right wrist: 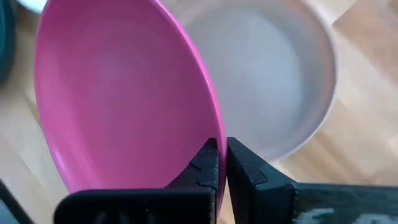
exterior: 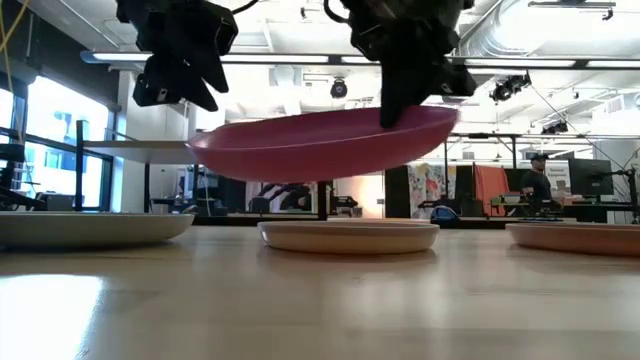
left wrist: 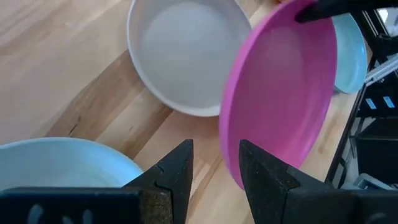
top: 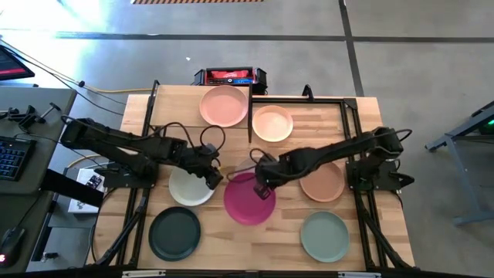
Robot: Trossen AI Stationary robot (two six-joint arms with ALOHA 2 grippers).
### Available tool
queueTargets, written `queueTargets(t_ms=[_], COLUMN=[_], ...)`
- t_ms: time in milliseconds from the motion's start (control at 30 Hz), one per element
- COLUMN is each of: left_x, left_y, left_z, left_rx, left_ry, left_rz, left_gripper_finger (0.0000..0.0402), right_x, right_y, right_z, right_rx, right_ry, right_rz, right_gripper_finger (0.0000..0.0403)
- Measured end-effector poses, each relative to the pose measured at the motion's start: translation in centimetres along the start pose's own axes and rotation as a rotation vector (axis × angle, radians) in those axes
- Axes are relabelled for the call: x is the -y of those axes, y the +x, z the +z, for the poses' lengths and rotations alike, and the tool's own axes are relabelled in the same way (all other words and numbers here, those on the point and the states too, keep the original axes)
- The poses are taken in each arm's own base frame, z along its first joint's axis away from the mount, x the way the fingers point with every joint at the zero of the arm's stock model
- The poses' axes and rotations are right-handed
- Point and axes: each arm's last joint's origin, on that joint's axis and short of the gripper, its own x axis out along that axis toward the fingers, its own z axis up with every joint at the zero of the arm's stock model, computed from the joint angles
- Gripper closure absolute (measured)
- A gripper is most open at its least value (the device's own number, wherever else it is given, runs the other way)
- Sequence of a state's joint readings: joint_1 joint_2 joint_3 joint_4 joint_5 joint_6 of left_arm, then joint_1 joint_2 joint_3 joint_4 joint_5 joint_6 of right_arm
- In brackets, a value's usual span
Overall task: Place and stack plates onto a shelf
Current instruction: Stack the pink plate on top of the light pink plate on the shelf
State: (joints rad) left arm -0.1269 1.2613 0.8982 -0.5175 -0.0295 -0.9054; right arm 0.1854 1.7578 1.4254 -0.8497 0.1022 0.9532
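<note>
— What's that in the air over the middle of the table?

— A round, matte, shallow magenta plate (top: 248,199). It hangs clear of the plank-patterned wooden tabletop (top: 224,232), a little tilted, its right rim higher than its left in the low view.

— Who has it?

— The right gripper (top: 261,188). Its two dark fingers (right wrist: 214,163) are pressed together on the plate's rim, the thin edge pinched between them. The rest of the dish spreads away from that pinch, unsupported.

— And the arm on the left?

— The left gripper (top: 213,178) hovers just beside the plate's left rim, over the edge of a round off-white plate (top: 190,188) lying on the table. Its fingers (left wrist: 177,171) stand parted with a clear gap and nothing between them; the pink rim sits just ahead of them, apart from the tips.

— What else is around, going across?

— Front left, a round dark green plate (top: 174,233) lies flat. Under the lifted dish sits a pale beige round plate (exterior: 348,235), mostly covered from above. Farther back, a round pink plate (top: 224,106) lies on the small light-wood shelf with thin black posts (top: 320,116), and a round peach plate lies on the table beside it. To the right, a terracotta round plate (top: 323,183) lies partly beneath the right arm, and a sage green round plate (top: 325,235) rests front right.

— Anything blocking?

— The right arm crosses low in front of the shelf.
</note>
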Motion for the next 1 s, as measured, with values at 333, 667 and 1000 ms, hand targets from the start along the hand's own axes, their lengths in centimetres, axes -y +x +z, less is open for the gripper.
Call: queueTargets(t_ms=[333, 667, 1000], left_x=[-0.8, -1.6, -1.8], left_y=[0.1, 0.1, 0.1], left_z=[1.1, 2.0, 2.1], left_rx=[0.035, 0.061, 0.059], left_ry=[-0.04, -0.078, -0.037], left_rz=[0.026, 0.047, 0.049], left_gripper_finger=[0.0282, 0.0282, 0.0282], right_x=[1.9, 2.3, 2.7], right_y=[0.0, 0.0, -0.6], right_z=[2.6, 4.3, 5.2], right_rx=[0.028, 0.092, 0.13], right_ry=[-0.01, -0.02, -0.039], right_rz=[-0.012, 0.039, 0.081], right_gripper_finger=[0.0403, 0.0403, 0.0403])
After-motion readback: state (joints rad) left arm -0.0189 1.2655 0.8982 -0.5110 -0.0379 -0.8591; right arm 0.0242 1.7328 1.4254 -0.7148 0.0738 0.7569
